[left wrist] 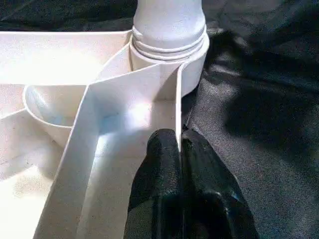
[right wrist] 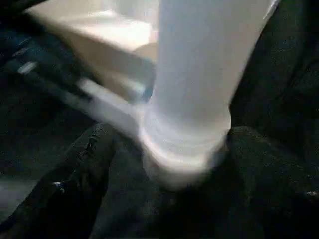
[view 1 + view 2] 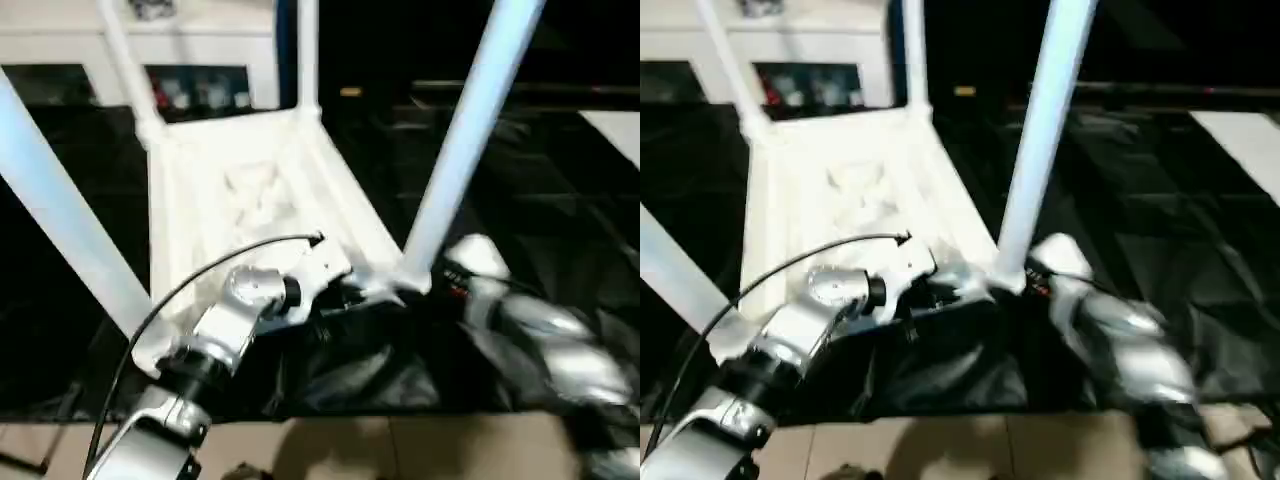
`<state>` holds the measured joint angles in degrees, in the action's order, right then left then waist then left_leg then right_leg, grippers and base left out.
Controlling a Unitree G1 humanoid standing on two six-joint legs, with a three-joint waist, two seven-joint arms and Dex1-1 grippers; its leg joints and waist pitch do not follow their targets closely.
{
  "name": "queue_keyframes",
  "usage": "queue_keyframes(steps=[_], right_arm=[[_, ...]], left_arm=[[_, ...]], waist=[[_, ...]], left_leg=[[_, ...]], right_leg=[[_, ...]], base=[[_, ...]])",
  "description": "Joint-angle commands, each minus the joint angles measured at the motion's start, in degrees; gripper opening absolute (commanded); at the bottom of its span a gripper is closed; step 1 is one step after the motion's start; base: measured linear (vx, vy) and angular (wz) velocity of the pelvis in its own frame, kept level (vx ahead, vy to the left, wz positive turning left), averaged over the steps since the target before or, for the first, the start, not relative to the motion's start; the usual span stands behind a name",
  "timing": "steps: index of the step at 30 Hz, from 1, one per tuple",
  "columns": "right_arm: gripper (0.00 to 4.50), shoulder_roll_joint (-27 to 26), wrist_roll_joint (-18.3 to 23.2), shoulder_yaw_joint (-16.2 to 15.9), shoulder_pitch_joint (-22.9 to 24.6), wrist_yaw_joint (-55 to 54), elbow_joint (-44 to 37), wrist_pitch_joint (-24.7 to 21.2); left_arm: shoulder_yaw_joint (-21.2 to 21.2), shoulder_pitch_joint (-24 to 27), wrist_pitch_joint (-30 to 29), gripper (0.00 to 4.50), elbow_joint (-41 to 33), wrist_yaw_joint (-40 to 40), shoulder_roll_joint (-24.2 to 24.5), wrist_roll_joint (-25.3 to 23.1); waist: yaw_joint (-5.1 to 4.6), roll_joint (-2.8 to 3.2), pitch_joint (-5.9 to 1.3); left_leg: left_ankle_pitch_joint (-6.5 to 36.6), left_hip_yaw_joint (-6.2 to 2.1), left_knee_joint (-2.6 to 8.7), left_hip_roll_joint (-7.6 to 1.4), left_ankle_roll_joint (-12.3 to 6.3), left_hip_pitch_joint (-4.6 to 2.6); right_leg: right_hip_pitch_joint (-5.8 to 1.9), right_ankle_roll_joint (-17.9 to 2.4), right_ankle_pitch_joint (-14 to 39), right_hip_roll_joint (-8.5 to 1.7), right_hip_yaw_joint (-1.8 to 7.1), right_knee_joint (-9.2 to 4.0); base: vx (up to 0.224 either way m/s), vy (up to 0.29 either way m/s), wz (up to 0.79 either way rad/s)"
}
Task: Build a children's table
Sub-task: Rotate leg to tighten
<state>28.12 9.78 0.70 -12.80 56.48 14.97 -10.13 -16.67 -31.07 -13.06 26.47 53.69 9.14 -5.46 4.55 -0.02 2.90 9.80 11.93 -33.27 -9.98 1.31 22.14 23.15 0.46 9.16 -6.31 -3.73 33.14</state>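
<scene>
Upturned children's table [image 3: 250,190] on black cloth [image 3: 520,200], 4 legs socketed. My left gripper [image 1: 179,149] pinches its rim rib; right gripper [image 2: 164,164] straddles the near-right leg [image 3: 470,130], fingers apart. I should close the right gripper on the leg's base, avoiding a jolt.

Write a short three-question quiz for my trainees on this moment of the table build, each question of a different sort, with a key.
1. True or false: the white plastic table top lies upside down on the black cloth, ribbed underside up.
2. What does the left gripper pinch? A) the black cloth B) a thin upright rim wall of the table top C) a tube leg
3. Fill in: the right gripper's black fingers stand on either side of the base of a white round ____, which stands in a corner socket.

Key: 1 true; 2 B; 3 tube leg.
</scene>
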Motion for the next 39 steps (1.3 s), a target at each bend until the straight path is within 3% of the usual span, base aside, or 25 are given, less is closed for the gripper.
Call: queue_keyframes(steps=[1,3,6,11,12,16,19,22,25,32,39], right_arm=[[3.93,1.0,1.4,0.7,0.8,2.1,-2.6,-0.9],[3.93,3.3,3.1,1.6,3.0,3.9,-5.9,-2.0],[3.93,4.0,3.7,2.0,3.6,4.4,-6.8,-2.3],[3.93,5.1,6.0,1.4,4.9,6.0,-10.8,-4.5],[3.93,4.7,5.6,1.1,4.4,5.3,-10.4,-4.4],[3.93,3.1,3.6,0.7,2.0,1.7,-8.4,-4.0],[3.93,2.6,2.6,0.4,1.0,0.2,-7.4,-3.7],[4.13,1.4,2.2,-1.7,-1.0,-0.1,-5.6,-4.2],[4.33,0.5,1.9,-2.9,-2.4,0.0,-4.1,-4.3],[4.47,-2.2,-4.4,-7.2,-8.5,-3.4,4.8,-0.2],[3.80,-3.2,-4.4,-8.1,-11.4,-3.4,8.8,1.5]], left_arm=[[0.4,1.0,2.2,0.00,-1.0,1.1,-0.1,2.3],[0.1,1.9,2.4,0.00,-2.3,1.6,0.4,2.7],[0.0,2.2,2.5,0.00,-2.7,1.8,0.6,2.7],[0.1,3.3,2.5,0.00,-4.1,1.9,0.8,3.1],[-0.4,3.6,2.4,0.00,-4.6,2.7,1.2,3.0],[-1.5,4.3,2.4,0.00,-5.4,4.3,2.4,3.0],[-1.7,4.4,2.2,0.00,-5.6,5.2,2.8,3.2],[-1.9,3.8,1.7,0.00,-5.3,6.9,3.5,3.4],[-2.0,3.3,1.7,0.00,-4.9,7.5,3.8,3.3],[-2.3,2.3,1.2,0.00,-4.0,8.7,4.6,3.6],[-2.4,1.6,1.4,0.00,-3.0,9.9,5.4,3.7]], waist=[[-0.04,-1.67,-3.41],[-0.26,-1.91,-3.39],[-0.33,-1.78,-3.33],[-0.28,-1.85,-3.41],[-0.26,-2.01,-3.44],[-0.18,-1.61,-3.55],[-0.28,-1.64,-3.57],[-0.03,-1.10,-3.67],[0.03,-1.13,-3.72],[-0.05,-0.76,-3.84],[-0.10,-0.85,-3.79]], left_leg=[[14.2,-1.59,3.92,-3.40,-5.32,-0.89],[15.2,-1.66,3.93,-3.44,-4.69,-1.03],[15.6,-1.72,4.02,-3.43,-4.41,-1.05],[14.9,-1.73,3.97,-3.51,-4.41,-1.07],[14.5,-1.74,3.96,-3.54,-4.46,-1.05],[12.9,-1.62,3.81,-3.41,-4.68,-1.05],[12.9,-1.52,3.76,-3.35,-4.15,-1.19],[12.5,-1.53,3.77,-3.35,-3.97,-1.30],[12.8,-1.53,3.70,-3.37,-3.76,-1.36],[13.0,-1.54,3.68,-3.26,-2.32,-1.41],[14.1,-1.54,3.72,-3.24,-2.28,-1.41]], right_leg=[[-2.25,-10.2,19.4,-2.88,2.17,-4.25],[-2.08,-9.7,21.5,-2.78,2.14,-4.44],[-2.03,-9.3,22.6,-2.78,2.14,-4.54],[-1.99,-9.3,21.5,-2.81,2.15,-4.35],[-2.02,-9.4,21.2,-2.86,2.15,-4.31],[-2.00,-10.5,18.4,-2.74,2.15,-3.95],[-1.97,-10.8,18.2,-2.68,2.15,-3.91],[-2.02,-11.0,16.8,-2.59,2.18,-3.78],[-2.08,-11.6,15.8,-2.63,2.16,-3.64],[-2.13,-12.7,14.1,-2.54,2.12,-3.19],[-2.30,-12.3,14.9,-2.59,2.18,-3.30]], base=[[0.000,0.000,0.00],[0.000,0.000,0.00],[0.000,0.000,0.00],[0.000,0.000,0.00],[0.000,0.000,0.00],[0.000,0.000,0.00],[0.000,0.000,0.00],[0.000,0.000,0.00],[0.000,0.000,0.00],[0.000,0.000,0.00],[0.000,0.000,0.00]])
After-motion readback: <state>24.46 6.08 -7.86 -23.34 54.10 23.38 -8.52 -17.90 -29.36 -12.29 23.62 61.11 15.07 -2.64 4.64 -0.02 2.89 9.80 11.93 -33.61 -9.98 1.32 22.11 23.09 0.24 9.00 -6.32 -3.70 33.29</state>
